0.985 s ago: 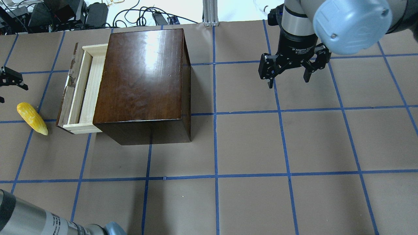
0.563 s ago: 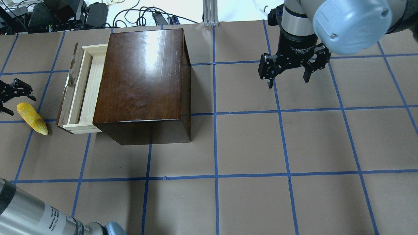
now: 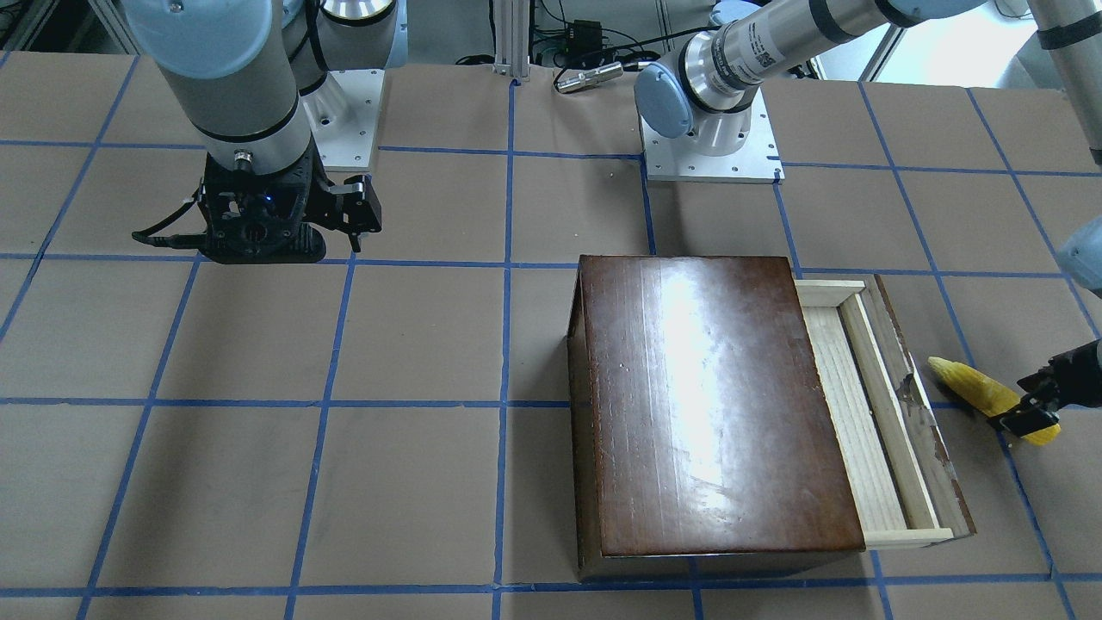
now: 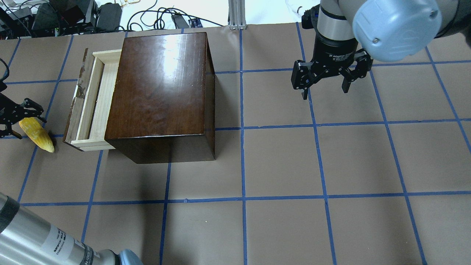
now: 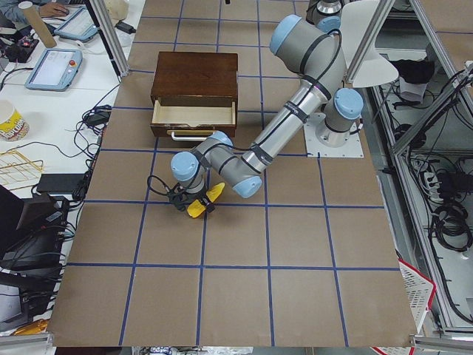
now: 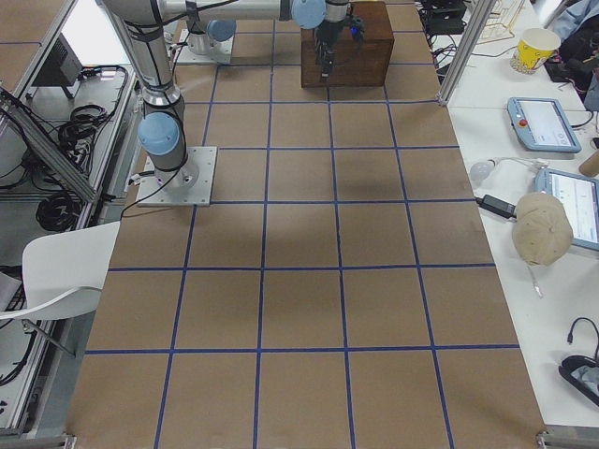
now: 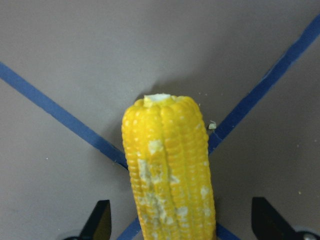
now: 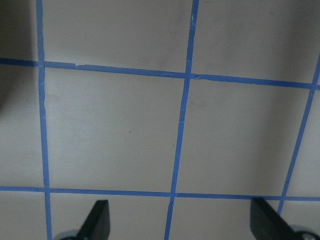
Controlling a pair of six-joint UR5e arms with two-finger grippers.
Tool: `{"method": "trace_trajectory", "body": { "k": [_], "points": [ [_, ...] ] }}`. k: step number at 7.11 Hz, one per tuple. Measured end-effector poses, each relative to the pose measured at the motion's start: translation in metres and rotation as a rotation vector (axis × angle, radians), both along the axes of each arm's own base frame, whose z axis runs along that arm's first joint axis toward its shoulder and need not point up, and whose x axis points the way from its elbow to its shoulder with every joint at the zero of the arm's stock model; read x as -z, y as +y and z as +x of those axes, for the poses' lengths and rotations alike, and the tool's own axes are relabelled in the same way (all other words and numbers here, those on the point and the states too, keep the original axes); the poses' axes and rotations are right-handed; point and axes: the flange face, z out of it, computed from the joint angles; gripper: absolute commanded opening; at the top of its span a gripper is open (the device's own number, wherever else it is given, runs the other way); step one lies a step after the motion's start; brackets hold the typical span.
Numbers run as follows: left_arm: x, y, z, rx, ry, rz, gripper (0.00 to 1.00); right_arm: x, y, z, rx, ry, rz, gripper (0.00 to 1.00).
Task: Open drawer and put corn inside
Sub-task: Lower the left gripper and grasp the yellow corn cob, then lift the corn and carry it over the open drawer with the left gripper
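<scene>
So, going from the left: the left gripper is down at the corn, jaws apart and straddling its blunt end. In the wrist view there's a gap on both sides, so I'd say nothing is clamped yet. The corn lies on the bench just beside the drawer, which is pulled partway out of the box. Opening looks done to me and the pick is the step in hand. Next move calls for closing on the cob, lifting it, then laying it lengthwise, since the exposed strip of tray is narrow. Far right, the right gripper hangs above the bench, jaws apart, holding nothing. Hard to see: the left gripper is cut off at the frame edge, the wrist view crops the cob's tapered end, and the rest of the drawer is hidden under the box.
</scene>
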Motion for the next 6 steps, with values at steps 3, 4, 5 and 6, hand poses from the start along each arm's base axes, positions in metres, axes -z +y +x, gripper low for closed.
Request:
{"method": "trace_trajectory", "body": {
  "k": [3, 4, 5, 6],
  "points": [
    [0.007, -0.005, 0.005, -0.003, -0.025, -0.027, 0.0, 0.0, 0.0, 0.0, 0.0, -0.001, 0.0, 1.0],
    [0.003, -0.006, 0.005, -0.003, -0.028, -0.032, 0.0, 0.0, 0.0, 0.0, 0.0, -0.001, 0.0, 1.0],
    [-0.006, -0.007, 0.005, -0.001, -0.036, -0.04, 0.0, 0.0, 0.0, 0.0, 0.0, -0.001, 0.0, 1.0],
    [-0.019, -0.009, 0.003, 0.009, -0.048, -0.054, 0.0, 0.0, 0.0, 0.0, 0.0, -0.001, 0.0, 1.0]
  ]
}}
